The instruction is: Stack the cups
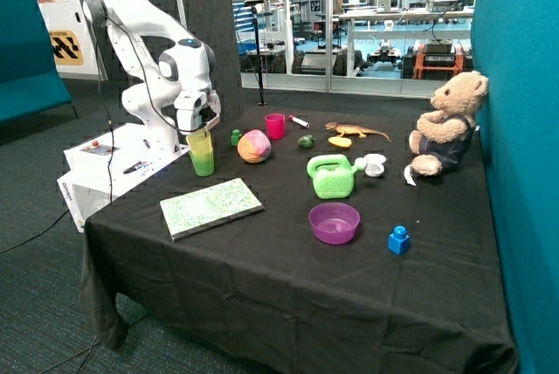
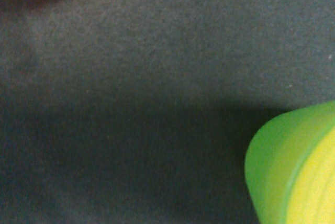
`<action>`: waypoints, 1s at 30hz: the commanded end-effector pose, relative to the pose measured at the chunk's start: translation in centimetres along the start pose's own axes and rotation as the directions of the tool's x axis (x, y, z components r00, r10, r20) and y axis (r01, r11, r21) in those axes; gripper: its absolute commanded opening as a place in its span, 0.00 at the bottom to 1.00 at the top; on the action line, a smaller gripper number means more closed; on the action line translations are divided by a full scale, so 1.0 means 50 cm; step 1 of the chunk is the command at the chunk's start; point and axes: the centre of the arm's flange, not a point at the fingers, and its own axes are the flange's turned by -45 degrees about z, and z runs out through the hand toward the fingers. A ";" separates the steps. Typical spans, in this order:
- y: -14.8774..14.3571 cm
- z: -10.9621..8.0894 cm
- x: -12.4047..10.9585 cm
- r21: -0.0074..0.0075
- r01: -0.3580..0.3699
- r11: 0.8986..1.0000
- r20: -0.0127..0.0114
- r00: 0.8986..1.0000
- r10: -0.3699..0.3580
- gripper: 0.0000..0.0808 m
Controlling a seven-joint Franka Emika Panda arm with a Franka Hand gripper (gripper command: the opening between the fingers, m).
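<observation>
The yellow cup [image 1: 200,141] is held only partway inside the translucent green cup [image 1: 203,162], which stands on the black tablecloth near the robot's base. My gripper [image 1: 197,128] is holding the yellow cup by its rim. The magenta-pink cup [image 1: 275,125] stands upright and alone further back, past a multicoloured ball [image 1: 254,146]. In the wrist view the green cup's wall [image 2: 267,166] with the yellow cup [image 2: 314,187] inside it shows at one corner over the dark cloth.
A speckled notebook [image 1: 210,207] lies in front of the yellow and green cups. A green watering can [image 1: 331,176], purple bowl [image 1: 334,222] and blue block [image 1: 399,239] stand mid-table. A teddy bear [image 1: 445,125], toy lizard [image 1: 358,131] and marker [image 1: 300,121] are at the back.
</observation>
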 end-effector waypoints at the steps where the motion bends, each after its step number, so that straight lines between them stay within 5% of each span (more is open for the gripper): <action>1: -0.017 0.012 -0.011 -0.002 0.013 1.000 -0.005 1.000 -0.013 0.00; 9: -0.006 0.014 -0.009 -0.002 -0.011 1.000 -0.005 1.000 0.011 0.00; 18: 0.000 0.009 0.002 -0.002 0.009 1.000 -0.005 1.000 -0.009 0.64; 30: -0.002 0.004 0.012 -0.002 0.032 0.999 -0.005 0.999 -0.032 0.77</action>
